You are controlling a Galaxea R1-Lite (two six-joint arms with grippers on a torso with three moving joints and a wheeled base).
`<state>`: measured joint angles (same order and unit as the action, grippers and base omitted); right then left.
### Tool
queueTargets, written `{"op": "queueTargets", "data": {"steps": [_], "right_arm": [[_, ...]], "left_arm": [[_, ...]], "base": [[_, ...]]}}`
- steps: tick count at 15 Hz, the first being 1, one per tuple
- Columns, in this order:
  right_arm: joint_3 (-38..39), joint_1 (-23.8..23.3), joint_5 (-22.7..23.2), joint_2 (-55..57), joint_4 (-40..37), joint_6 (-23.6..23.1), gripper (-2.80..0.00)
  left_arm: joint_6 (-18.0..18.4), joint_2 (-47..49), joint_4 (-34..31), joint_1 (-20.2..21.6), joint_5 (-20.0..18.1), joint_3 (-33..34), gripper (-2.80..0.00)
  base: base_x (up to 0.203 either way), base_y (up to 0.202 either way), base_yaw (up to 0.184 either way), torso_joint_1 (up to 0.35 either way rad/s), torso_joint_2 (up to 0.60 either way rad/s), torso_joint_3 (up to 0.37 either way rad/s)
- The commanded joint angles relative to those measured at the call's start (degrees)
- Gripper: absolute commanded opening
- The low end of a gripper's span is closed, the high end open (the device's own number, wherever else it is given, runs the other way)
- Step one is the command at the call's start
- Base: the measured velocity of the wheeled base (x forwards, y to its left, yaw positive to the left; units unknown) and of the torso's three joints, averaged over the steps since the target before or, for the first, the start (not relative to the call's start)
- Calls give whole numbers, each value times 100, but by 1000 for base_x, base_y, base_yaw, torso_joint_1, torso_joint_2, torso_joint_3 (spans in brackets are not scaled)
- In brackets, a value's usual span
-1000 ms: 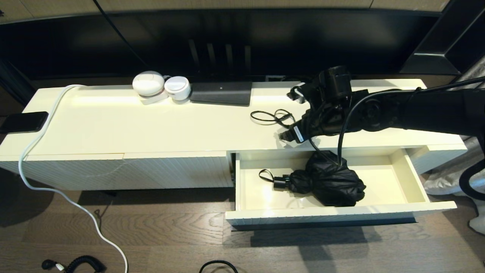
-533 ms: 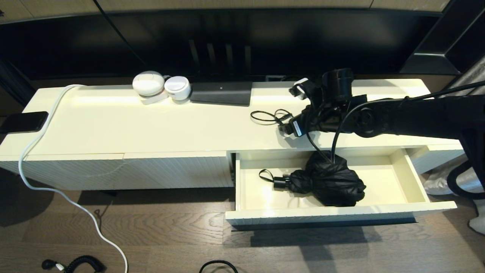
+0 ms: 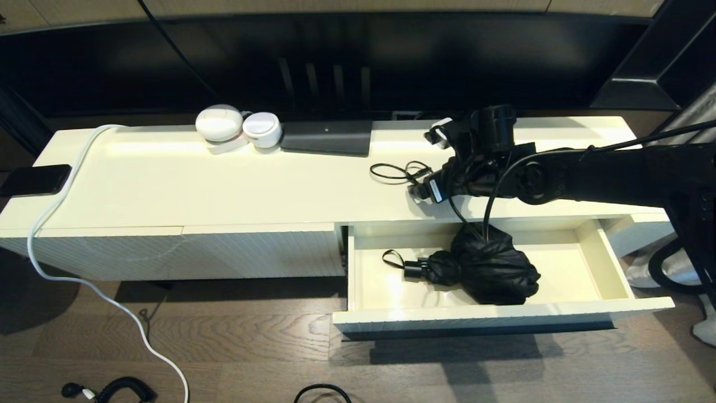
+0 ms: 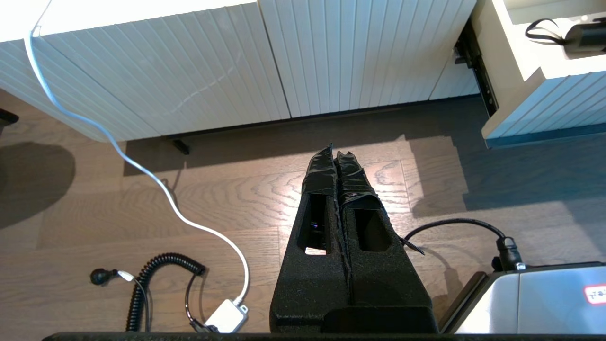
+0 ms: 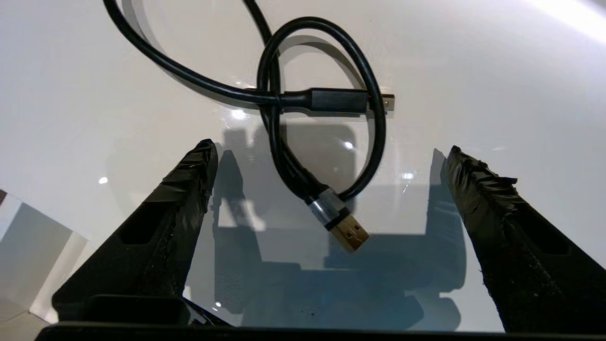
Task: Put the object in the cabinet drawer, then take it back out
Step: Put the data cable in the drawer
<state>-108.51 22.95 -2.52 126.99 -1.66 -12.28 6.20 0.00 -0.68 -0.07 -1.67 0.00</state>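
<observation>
The cabinet drawer [image 3: 609, 263] stands pulled out at the right, and its corner [image 4: 521, 94] shows in the left wrist view. A black folded umbrella [image 3: 492, 268] lies inside it, strap end [image 4: 584, 38] pointing left. A looped black USB cable [image 3: 400, 172] rests on the cabinet top behind the drawer. My right gripper [image 3: 420, 163] hovers just right of the cable. In the right wrist view the right gripper [image 5: 330, 148] is open, its fingers either side of the cable's gold plug [image 5: 348, 232] without touching it. My left gripper [image 4: 334, 151] hangs shut and empty over the floor.
Two white round devices [image 3: 219, 123] and a dark flat box [image 3: 327, 137] sit along the back of the cabinet top [image 3: 224, 184]. A black phone [image 3: 33, 180] lies at its left end. A white cord [image 3: 56, 207] trails to the floor, near a coiled black cord [image 3: 120, 387].
My right arm has shifted a little left and towards the back of the cabinet top, closer to the cable. Its jaws stayed open. The umbrella and drawer have not moved.
</observation>
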Motion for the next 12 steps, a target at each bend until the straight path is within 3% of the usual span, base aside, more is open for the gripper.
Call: {"op": "queueTargets", "data": {"steps": [1,5,6,7,12], "right_arm": [[-10,59,-9,55,6,2,0],[-12,78,-11,71,-1,7,0],[-12,78,-11,71,-1,7,-214],[-12,78,-11,80,-1,-2,-280],[-3,95,-11,80,-88,-2,-280]], "left_arm": [[4,0,-2,-1,0,0,-280],[4,0,-2,-1,0,0,-280],[4,0,-2,7,0,0,-280],[4,0,-2,-1,0,0,-280],[4,0,-2,-1,0,0,-280]], "base": [[0,0,0,0,0,0],[0,0,0,0,0,0],[0,0,0,0,0,0],[0,0,0,0,0,0],[0,0,0,0,0,0]]}}
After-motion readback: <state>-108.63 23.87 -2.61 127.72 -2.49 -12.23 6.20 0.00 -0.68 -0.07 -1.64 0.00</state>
